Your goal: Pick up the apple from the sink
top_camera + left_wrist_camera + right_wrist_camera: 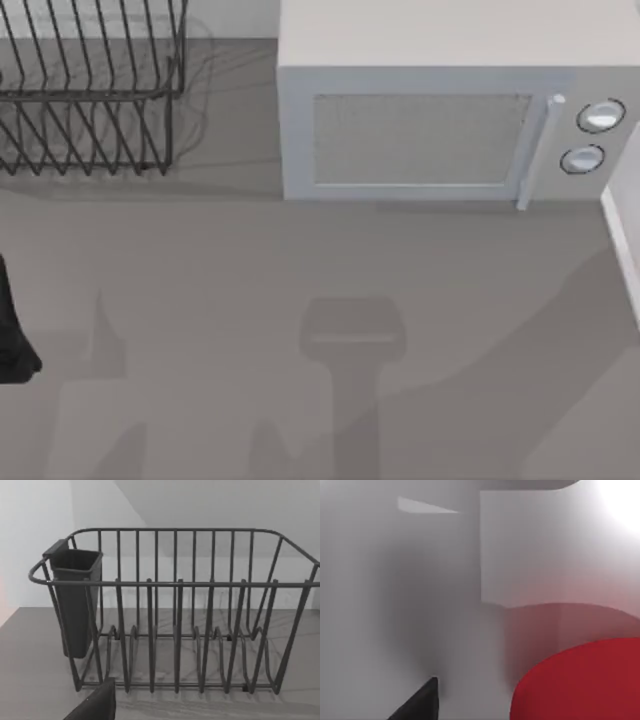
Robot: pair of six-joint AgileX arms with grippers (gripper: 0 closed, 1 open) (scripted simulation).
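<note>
so our right tool's wrist camera sits close to the apple [580,680], a smooth, plain bright-red rounded shape with no stalk or marking, cut off at the frame's edge so that we see only part of its curve. it lies against pale, matte grey-white walls [420,590] that meet in soft corners, probably the inside of the sink, though the view is too close to be sure; a faint red glow tints the wall just beside it. one black finger [417,702] of the right tool pokes into that view near the apple, not touching it as far as we can see, and we cannot tell how far the tool is spread.

from above, our left arm [12,325] shows as a dark shape at the counter's left edge. its wrist view faces a dark wire dish rack [175,620] of thin upright bars, with a solid dark cutlery cup [75,605] hung at one corner; a black finger [97,705] shows, its partner cut off, so we cannot tell its spread either.

a boxy pale grey microwave [420,130] with a mesh-patterned door, bar handle and two round knobs stands on the flat grey counter [300,260], to the rack's right.
</note>
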